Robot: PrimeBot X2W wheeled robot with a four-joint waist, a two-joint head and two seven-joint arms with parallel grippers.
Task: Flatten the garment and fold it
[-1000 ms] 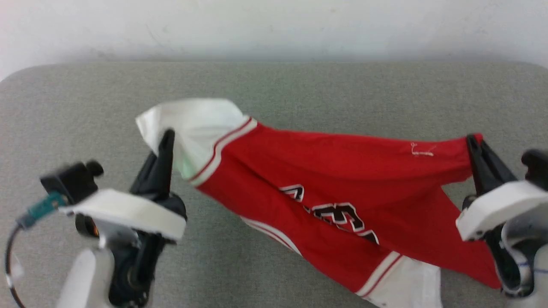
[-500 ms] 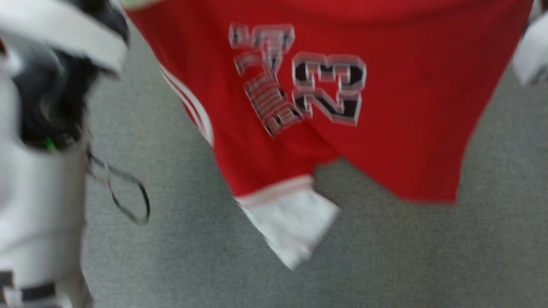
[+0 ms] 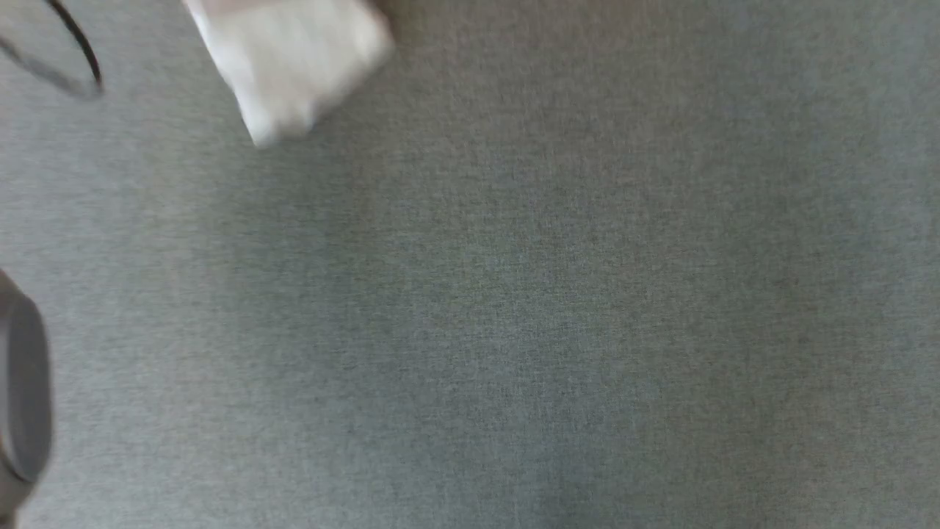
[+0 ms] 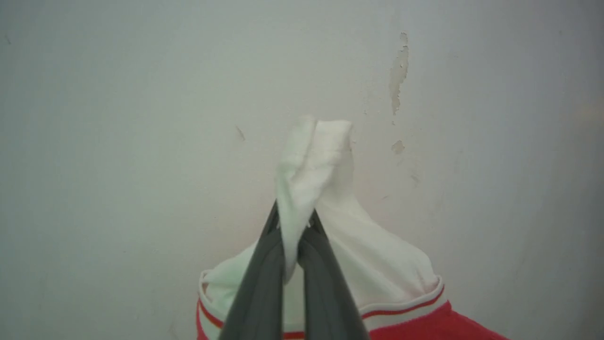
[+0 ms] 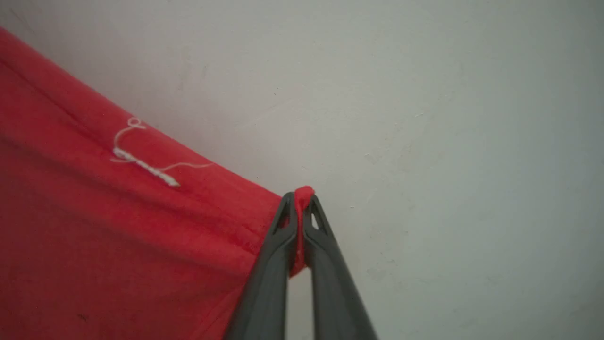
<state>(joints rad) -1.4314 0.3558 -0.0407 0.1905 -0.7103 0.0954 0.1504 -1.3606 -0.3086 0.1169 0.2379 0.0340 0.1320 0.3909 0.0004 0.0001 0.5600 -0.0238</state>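
A white sleeve [image 4: 321, 156] of the red T-shirt [image 5: 118, 236] is being pinched between the left gripper [image 4: 293, 222] fingers; a red fabric edge is being clamped at the right gripper [image 5: 298, 200] tips.

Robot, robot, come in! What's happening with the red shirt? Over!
Left tool shut on T-shirt's white sleeve. Right tool shut on its red edge. Held up, not flat yet. Nothing seen in the way.

You had a grey woven surface [image 3: 514, 308] spread beneath the head camera. The garment [image 3: 290, 62], one blurred white sleeve end, hung at its upper left; whether it touched, you couldn't tell.
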